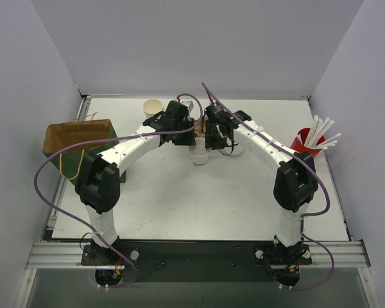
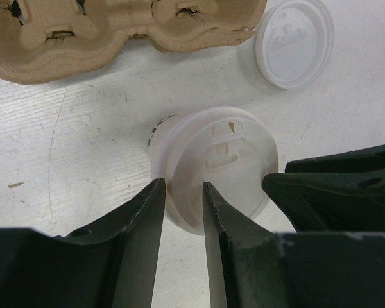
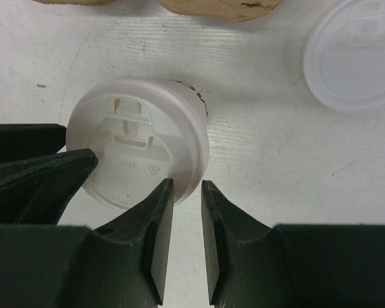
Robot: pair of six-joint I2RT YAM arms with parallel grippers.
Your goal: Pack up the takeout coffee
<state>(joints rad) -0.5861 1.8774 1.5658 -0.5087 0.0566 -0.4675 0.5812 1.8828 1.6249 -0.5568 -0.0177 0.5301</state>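
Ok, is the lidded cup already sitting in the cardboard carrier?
No, the lidded cup stands on the table, apart from the carrier.

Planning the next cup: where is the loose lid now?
Left wrist view, upper right: the loose lid lies flat beside the cup carrier, beyond the lidded cup.

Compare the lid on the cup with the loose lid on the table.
1. The lid on the cup sits raised on its cup. The loose lid lies flat on the table, on no cup.
2. The lid on the cup has the tips of the left tool and the right tool at its rim. The loose lid lies clear of both.

Shared: both are round, white plastic, with the same moulded top.
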